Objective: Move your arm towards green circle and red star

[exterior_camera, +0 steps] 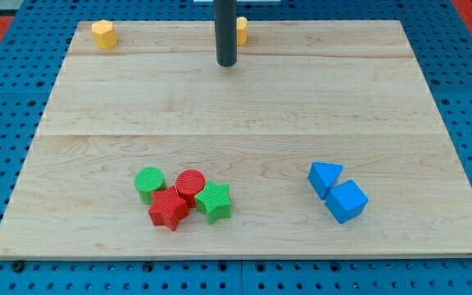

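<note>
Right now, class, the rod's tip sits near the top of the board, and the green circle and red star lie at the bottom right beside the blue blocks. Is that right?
Not quite. My tip is near the top, but the green circle and red star lie at the view's bottom left, well apart from the blue blocks, as the camera view shows.

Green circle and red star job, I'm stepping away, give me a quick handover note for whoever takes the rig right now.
My tip is near the view's top centre, touching no block, with a yellow block just behind it.
The green circle and red star sit in a tight cluster at the view's bottom left, with a red circle and a green star.
Done: nothing visible; my tip is far from the cluster.
Left: bring my tip down the board towards the green circle and red star.
</note>
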